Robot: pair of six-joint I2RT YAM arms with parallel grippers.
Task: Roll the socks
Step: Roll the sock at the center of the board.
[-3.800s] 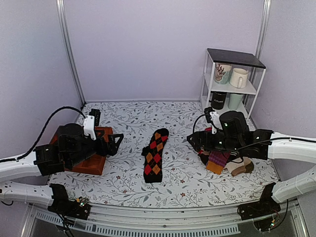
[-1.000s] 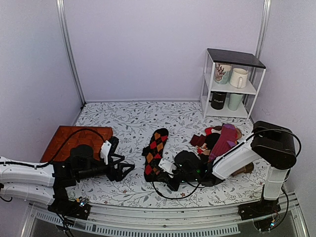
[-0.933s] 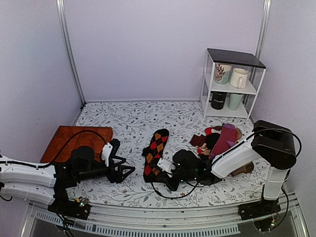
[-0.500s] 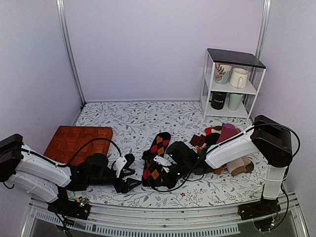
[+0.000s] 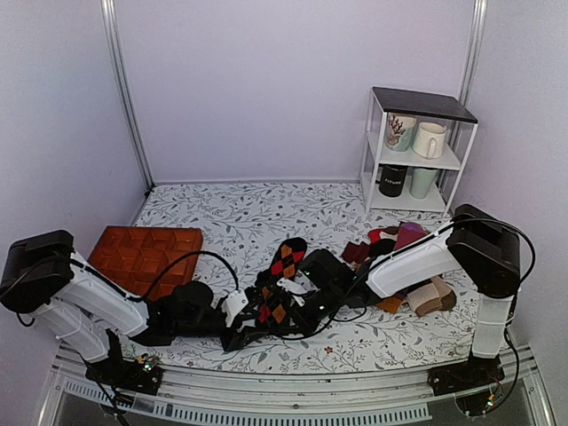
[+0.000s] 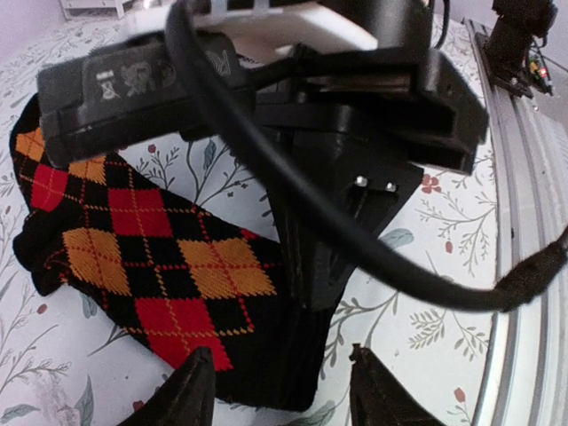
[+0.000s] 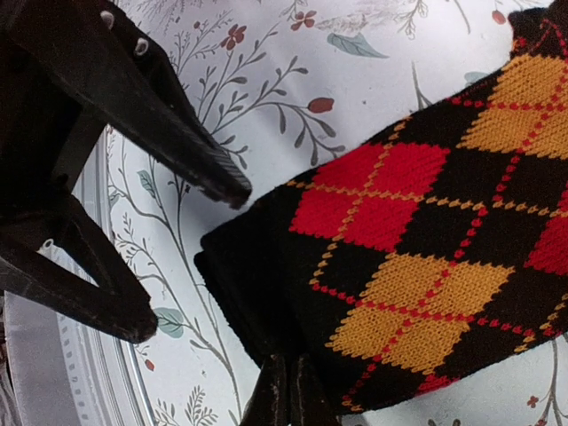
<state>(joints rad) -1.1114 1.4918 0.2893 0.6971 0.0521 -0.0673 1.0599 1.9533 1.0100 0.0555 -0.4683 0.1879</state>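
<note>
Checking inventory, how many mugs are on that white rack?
4, all on the rack: a floral mug and a cream mug on its middle level, a black mug and a pale green mug on the bottom. More could hide behind them.

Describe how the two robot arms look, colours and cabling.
The left arm and right arm have white link shells with black joint housings. The left end effector and right end effector are black with slim tapered fingers. Loose black cables loop along both.
</note>
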